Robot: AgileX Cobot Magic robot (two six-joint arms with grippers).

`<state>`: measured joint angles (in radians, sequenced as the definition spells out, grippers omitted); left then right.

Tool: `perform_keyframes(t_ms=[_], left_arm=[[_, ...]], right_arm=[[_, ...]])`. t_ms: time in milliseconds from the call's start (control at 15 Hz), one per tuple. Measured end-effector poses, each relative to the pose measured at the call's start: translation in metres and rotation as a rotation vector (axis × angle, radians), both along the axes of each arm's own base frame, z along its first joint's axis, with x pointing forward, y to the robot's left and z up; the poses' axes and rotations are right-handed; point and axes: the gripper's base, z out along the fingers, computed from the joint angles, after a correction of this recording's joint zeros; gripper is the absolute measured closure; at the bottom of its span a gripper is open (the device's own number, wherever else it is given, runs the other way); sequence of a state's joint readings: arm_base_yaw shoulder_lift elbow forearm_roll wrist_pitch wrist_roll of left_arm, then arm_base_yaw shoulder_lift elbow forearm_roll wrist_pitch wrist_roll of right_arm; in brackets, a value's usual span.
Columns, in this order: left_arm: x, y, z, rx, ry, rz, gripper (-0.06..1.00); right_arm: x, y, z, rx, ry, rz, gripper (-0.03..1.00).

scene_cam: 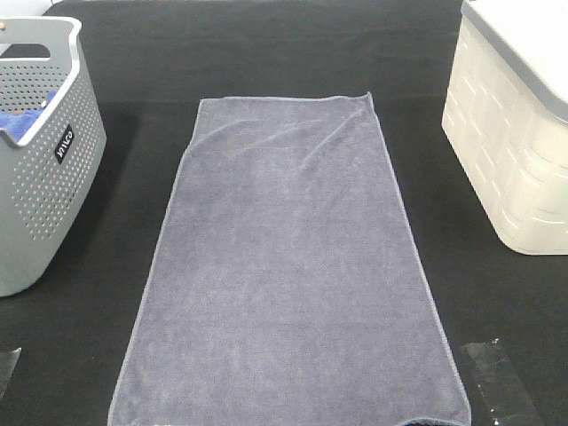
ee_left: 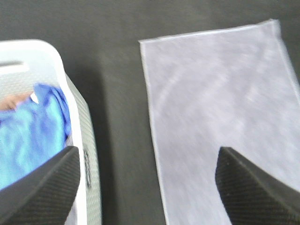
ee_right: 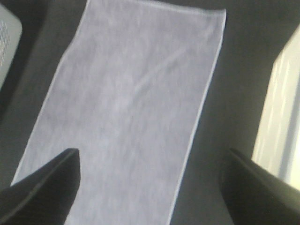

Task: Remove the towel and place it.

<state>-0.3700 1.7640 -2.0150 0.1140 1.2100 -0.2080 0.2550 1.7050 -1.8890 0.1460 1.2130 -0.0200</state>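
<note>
The slate-grey towel (scene_cam: 288,266) lies spread flat and lengthwise on the black table, from mid-table to the front edge. It also shows in the left wrist view (ee_left: 220,103) and the right wrist view (ee_right: 131,98). Neither arm shows in the exterior high view. My left gripper (ee_left: 150,187) is open and empty, high above the gap between the basket and the towel's left edge. My right gripper (ee_right: 150,187) is open and empty, high above the towel's right half.
A grey perforated basket (scene_cam: 40,169) stands at the left and holds a bright blue cloth (ee_left: 28,136). A cream lidded bin (scene_cam: 519,124) stands at the right. Strips of clear tape (scene_cam: 497,377) lie near the front corners.
</note>
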Motion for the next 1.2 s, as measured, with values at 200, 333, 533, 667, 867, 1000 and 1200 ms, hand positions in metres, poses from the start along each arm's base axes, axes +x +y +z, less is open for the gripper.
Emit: perform_keyframes(t_ms=[200, 333, 533, 667, 867, 1000, 1200], left_arm=[[-0.036, 0.012, -0.001, -0.002, 0.042, -0.008, 0.19], [-0.095, 0.035, -0.029, 0.029, 0.15, 0.001, 0.19], [-0.159, 0.06, -0.065, 0.052, 0.243, 0.022, 0.19], [-0.197, 0.074, -0.091, 0.063, 0.282, 0.03, 0.19], [-0.251, 0.095, -0.124, 0.06, 0.279, 0.032, 0.19], [-0.281, 0.107, -0.14, 0.03, 0.207, 0.03, 0.19], [-0.303, 0.115, -0.154, -0.001, 0.12, 0.021, 0.19]], right_arm=[[-0.038, -0.011, -0.011, -0.031, 0.064, -0.001, 0.21], [-0.1, -0.028, -0.037, -0.067, 0.15, 0.003, 0.21], [-0.161, -0.044, -0.076, -0.09, 0.248, 0.004, 0.21], [-0.196, -0.053, -0.099, -0.095, 0.286, 0.006, 0.21], [-0.248, -0.066, -0.121, -0.085, 0.247, 0.006, 0.21], [-0.278, -0.074, -0.132, -0.065, 0.173, 0.005, 0.21], [-0.302, -0.08, -0.137, -0.035, 0.056, 0.003, 0.21]])
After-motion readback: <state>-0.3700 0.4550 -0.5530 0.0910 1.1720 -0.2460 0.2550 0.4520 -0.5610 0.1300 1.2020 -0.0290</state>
